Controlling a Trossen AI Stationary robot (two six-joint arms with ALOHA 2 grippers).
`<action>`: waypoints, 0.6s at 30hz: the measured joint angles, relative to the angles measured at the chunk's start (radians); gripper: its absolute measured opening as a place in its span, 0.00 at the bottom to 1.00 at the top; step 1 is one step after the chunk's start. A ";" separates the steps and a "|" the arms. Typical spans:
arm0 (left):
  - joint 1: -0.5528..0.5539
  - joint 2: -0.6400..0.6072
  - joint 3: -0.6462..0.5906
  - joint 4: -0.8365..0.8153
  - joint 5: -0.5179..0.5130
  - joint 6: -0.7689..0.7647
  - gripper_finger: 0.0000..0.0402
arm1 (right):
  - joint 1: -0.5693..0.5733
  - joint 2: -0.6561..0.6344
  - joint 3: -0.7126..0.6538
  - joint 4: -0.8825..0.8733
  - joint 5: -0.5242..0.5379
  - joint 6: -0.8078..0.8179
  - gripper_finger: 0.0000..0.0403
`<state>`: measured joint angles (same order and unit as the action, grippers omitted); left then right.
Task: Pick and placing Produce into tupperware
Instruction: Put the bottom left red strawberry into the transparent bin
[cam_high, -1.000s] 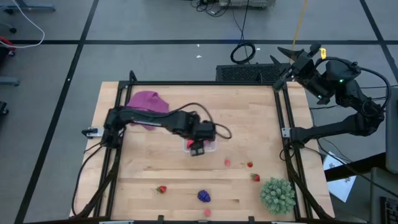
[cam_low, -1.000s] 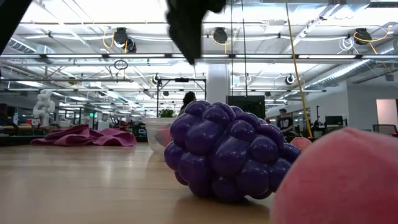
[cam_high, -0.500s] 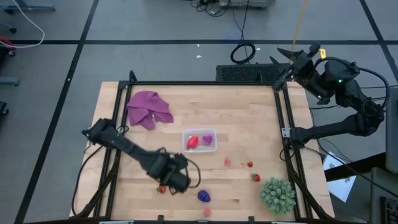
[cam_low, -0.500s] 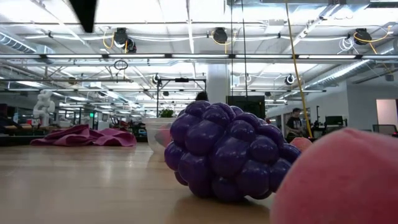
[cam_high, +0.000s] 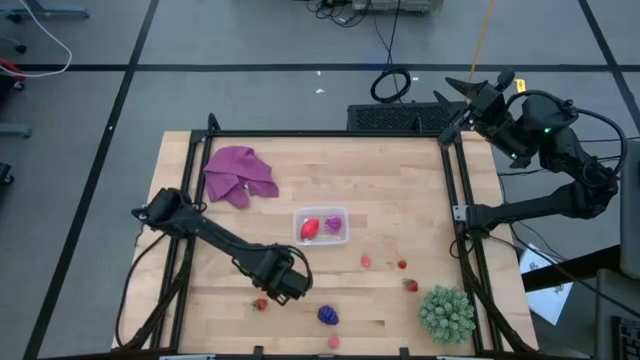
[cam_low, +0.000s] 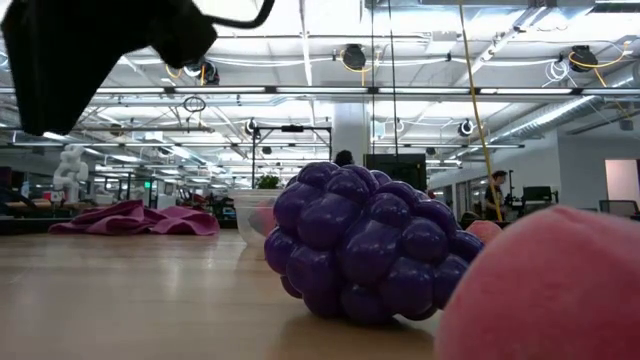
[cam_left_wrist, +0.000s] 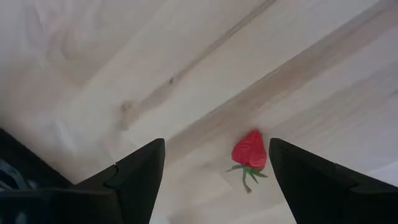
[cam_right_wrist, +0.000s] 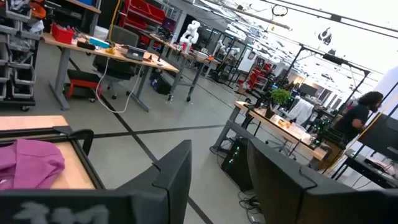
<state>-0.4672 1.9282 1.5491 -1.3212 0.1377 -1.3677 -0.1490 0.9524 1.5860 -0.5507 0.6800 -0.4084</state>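
Left gripper (cam_high: 287, 283): low over the near part of the surface (cam_high: 400, 190), just right of a red strawberry (cam_high: 260, 304); jaws spread wide, holding nothing.
Left wrist view: looks down between the two dark fingers (cam_left_wrist: 134, 171) at the same strawberry (cam_left_wrist: 249, 151), red with a green stem, lying on the bare wood and apart from both fingers; the high view shows it only as a small red dot.
Right gripper (cam_high: 468, 100): raised off the far right corner, beyond the surface edge; jaws slightly spread, empty.
Right wrist view: mostly the room beyond, with desks and a person at the far right, plus a corner of the purple cloth (cam_right_wrist: 28, 163).
Tupperware (cam_high: 322, 226): mid-surface, holding a red fruit (cam_high: 309, 229) and a magenta fruit (cam_high: 333, 223).
Loose produce, high view: dark blue-purple berry (cam_high: 328, 315) near the front edge, a pale pink piece (cam_high: 333, 341) just nearer, and small red and pink pieces to the right, near the green spiky plant (cam_high: 446, 314).
Low view: the blue-purple berry (cam_low: 364, 243) fills the middle, the pink fruit (cam_low: 545, 290) looms at right, the tub (cam_low: 255, 217) sits behind, and the left arm is a dark shape at upper left.
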 joint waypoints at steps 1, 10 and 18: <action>-0.001 0.000 -0.009 0.017 0.006 -0.015 0.73 | 0.000 0.000 0.000 0.000 0.000 -0.001 0.37; -0.048 -0.001 -0.049 0.227 -0.007 -0.101 0.73 | 0.000 0.000 0.000 0.000 0.000 -0.003 0.37; -0.104 -0.001 -0.103 0.251 -0.007 -0.185 0.73 | 0.000 0.000 0.000 0.000 0.000 -0.003 0.37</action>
<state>-0.5709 1.9274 1.4463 -1.0701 0.1306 -1.5530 -0.1490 0.9524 1.5860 -0.5503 0.6796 -0.4118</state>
